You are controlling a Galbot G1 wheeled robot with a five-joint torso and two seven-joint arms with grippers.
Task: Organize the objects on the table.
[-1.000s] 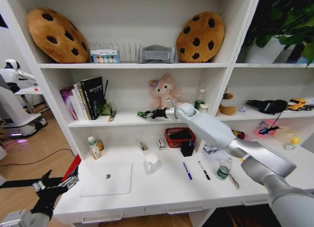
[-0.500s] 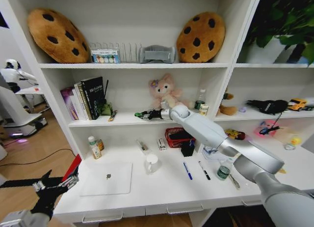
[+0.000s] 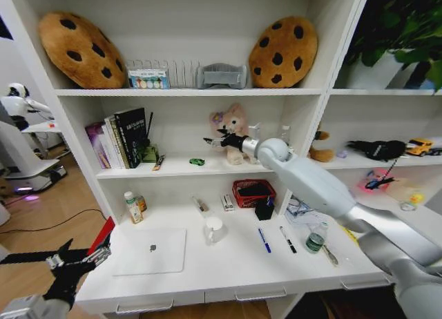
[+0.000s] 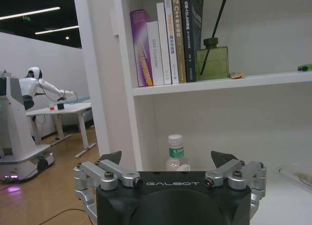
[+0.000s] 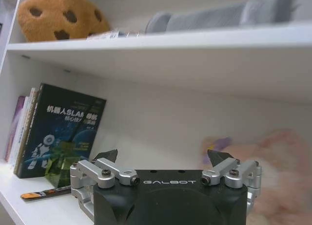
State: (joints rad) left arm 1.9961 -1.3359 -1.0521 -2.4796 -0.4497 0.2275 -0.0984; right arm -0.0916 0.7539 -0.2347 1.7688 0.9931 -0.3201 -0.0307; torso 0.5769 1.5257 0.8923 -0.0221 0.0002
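Now we judge the step in hand to be a release just finished: the tiny green toy car (image 3: 197, 161) sits alone on the middle shelf (image 3: 131, 171), just to the left of the pink plush toy (image 3: 231, 129), and our right gripper (image 3: 210, 141) hangs above the car with its jaws spread and nothing between them. Our left gripper (image 3: 76, 259) waits low off the table's (image 3: 207, 271) front corner, well away from the plush toy, jaws likewise apart and empty. Below the plush toy, much is left on the table: the silver laptop (image 3: 150, 250) toward the left gripper's side, a white mug (image 3: 214, 228) beside it, the blue pen (image 3: 264, 239) and black pen (image 3: 287, 239) lying loose in front of the black pen cup (image 3: 264, 208), and a small bottle (image 3: 315, 237) farther along. We think the next move calls for bringing the right arm down from the shelf to the right end of the table and lining the open jaws up with an object there. As for writing, both wrist views read GALBOT on the gripper bodies; a white book spine (image 4: 155, 53) reads "DAS Controller", and a dark book cover (image 5: 61, 135) carries Chinese characters with "SLAM".
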